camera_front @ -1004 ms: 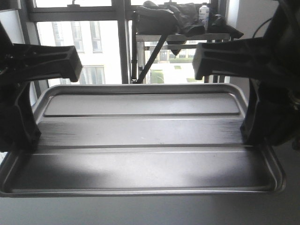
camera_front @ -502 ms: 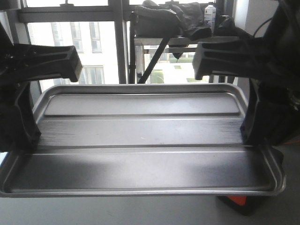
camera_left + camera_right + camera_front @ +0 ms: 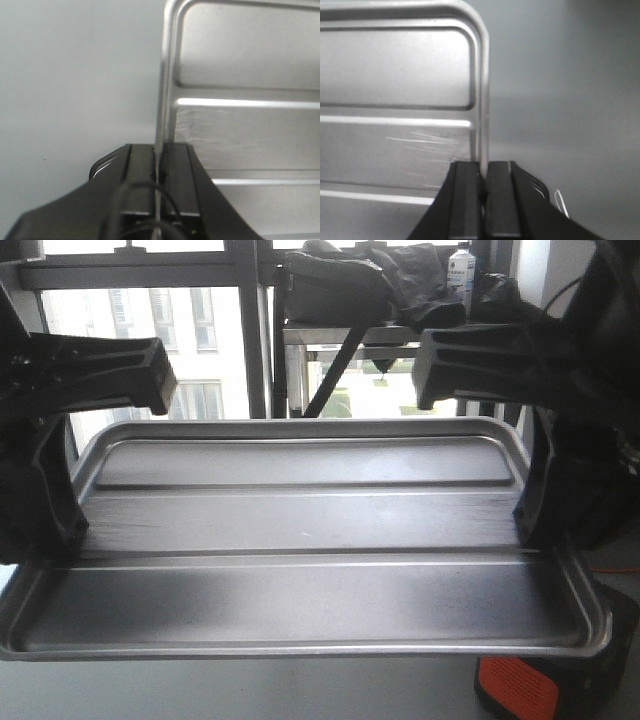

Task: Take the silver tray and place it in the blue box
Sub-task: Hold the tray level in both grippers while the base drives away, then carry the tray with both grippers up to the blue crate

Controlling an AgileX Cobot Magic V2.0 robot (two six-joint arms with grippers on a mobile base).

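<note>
Tray edge is basically in the camera's face here. The silver tray (image 3: 300, 530) looks lifted and roughly level, long side across the view, with its two ridges running along the floor.

It's carried by its short ends. The left gripper (image 3: 160, 156) has its fingers pinched narrow on the left rim, and the right gripper (image 3: 484, 172) does the same on the right rim. Both wrist views show the metal edge sandwiched between the pads. Makes sense imo: it's wide and shallow, so a grab at one end would let it sag or twist, and a pinch at each end holds it flat.

Under the tray's right corner there's a black thing with an orange face (image 3: 520, 685), no idea what it is. A plain grey surface (image 3: 60, 75) sits beneath everything. Further back are window frames (image 3: 255, 330) and a shelf (image 3: 390, 330) piled with dark bags, plus a white bottle (image 3: 461, 265).

The blue box isn't in any view, so I'd guess this is mid-carry. Both arms would need to travel together; if one leads, a rim could slip out.
</note>
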